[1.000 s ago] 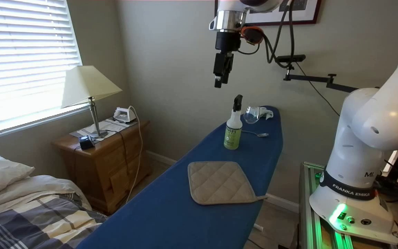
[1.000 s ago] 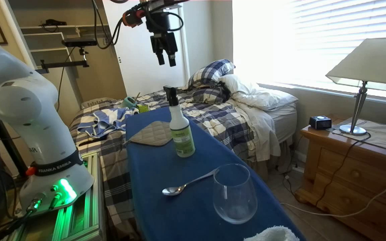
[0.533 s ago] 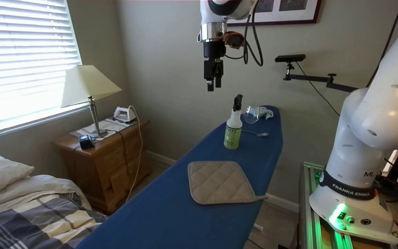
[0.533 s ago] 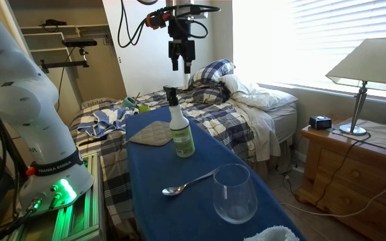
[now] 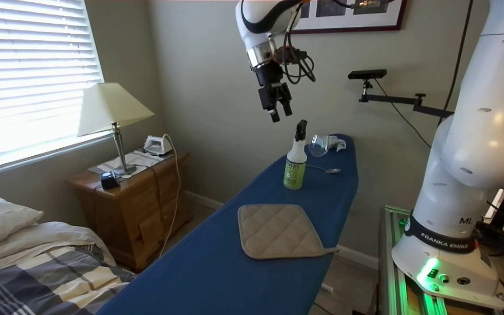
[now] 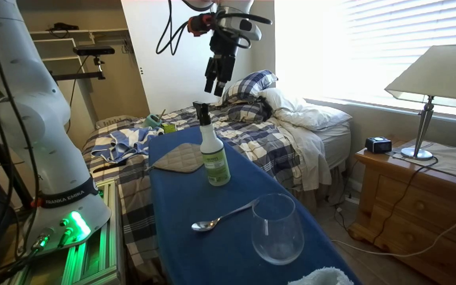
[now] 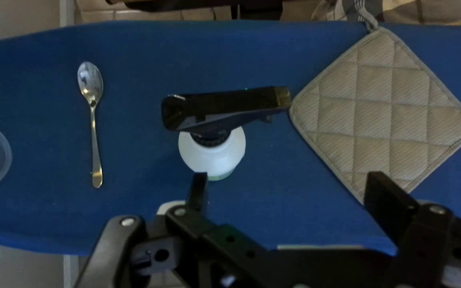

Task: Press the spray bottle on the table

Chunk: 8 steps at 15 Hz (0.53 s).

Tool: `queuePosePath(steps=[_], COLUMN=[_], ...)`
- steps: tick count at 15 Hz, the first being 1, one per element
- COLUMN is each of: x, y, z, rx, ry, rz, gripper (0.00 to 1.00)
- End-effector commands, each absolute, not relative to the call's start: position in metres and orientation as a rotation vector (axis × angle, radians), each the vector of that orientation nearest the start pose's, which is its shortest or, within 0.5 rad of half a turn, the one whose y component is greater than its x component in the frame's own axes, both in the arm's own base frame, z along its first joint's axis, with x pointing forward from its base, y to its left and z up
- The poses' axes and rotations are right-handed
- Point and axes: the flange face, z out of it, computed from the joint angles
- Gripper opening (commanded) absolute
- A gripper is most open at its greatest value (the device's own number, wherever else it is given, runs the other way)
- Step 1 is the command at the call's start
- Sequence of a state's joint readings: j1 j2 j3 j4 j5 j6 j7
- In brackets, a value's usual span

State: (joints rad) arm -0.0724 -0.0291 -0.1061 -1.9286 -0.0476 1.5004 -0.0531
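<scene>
The spray bottle (image 5: 295,173) stands upright on the dark blue table (image 5: 208,271). It has a black spray top, a white neck and a yellow-green lower body, and it shows in both exterior views (image 6: 215,158). In the wrist view the spray bottle (image 7: 213,154) is seen from above, its black top pointing toward the pad. My gripper (image 5: 281,114) is tilted, above and to the side of the bottle top, apart from it; it also shows in an exterior view (image 6: 213,91). In the wrist view my gripper (image 7: 287,180) is open with nothing between the fingers.
A tan quilted pad (image 7: 382,108) lies on the table beside the bottle. On the other side lie a spoon (image 6: 206,225), a clear glass (image 6: 277,233) and a white cloth (image 6: 323,277). A nightstand (image 5: 129,205) with a lamp and a bed (image 6: 259,154) stand beyond the table.
My gripper has moved toward the window side and a little lower, then tilted over during the last half second. The bottle has not moved.
</scene>
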Motion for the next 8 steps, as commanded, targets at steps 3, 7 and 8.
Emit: queuePosePath(steps=[3, 7, 8], x=[0.498, 0.494, 0.494], y=[-0.104, -0.111, -0.113], z=[0.461, 0.454, 0.452], rx=[-3.0, -2.936, -2.92], ry=[0.283, 0.27, 0.267], rz=[0.901, 1.062, 1.09], gripper=[1.0, 1.0, 1.0])
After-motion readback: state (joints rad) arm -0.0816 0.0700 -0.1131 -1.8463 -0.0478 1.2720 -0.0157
